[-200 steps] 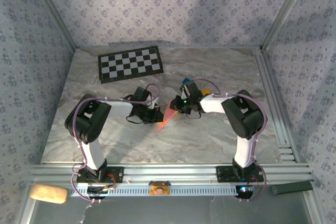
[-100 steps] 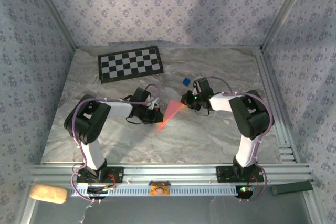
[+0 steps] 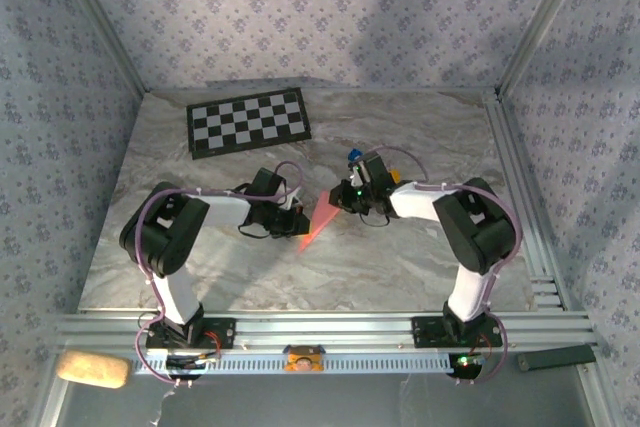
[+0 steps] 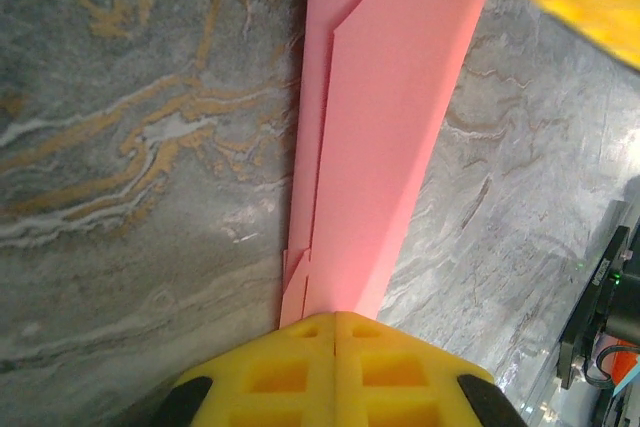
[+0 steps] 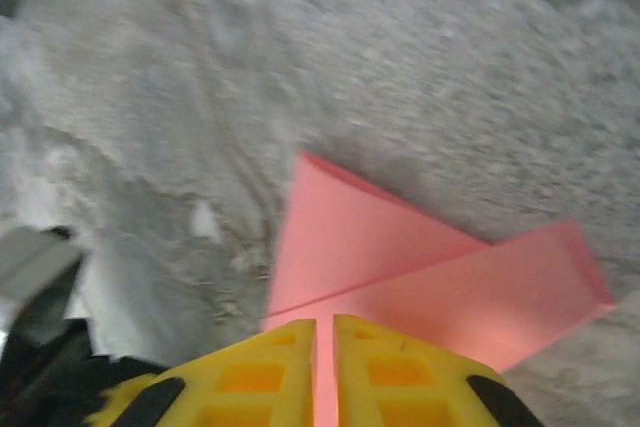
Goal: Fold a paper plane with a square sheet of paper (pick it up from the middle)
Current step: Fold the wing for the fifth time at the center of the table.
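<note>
Paper plane held at centre of top view, between both arms
Left gripper was clamped shut on one end; right gripper was closing on the other, over the marble table

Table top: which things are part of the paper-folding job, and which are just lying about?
In the job: pink paper plane, folded narrow; left hand and right hand, only the left pinching it.
Lying about: checkerboard mat; small blue block; beige lump by the front rail.
</note>
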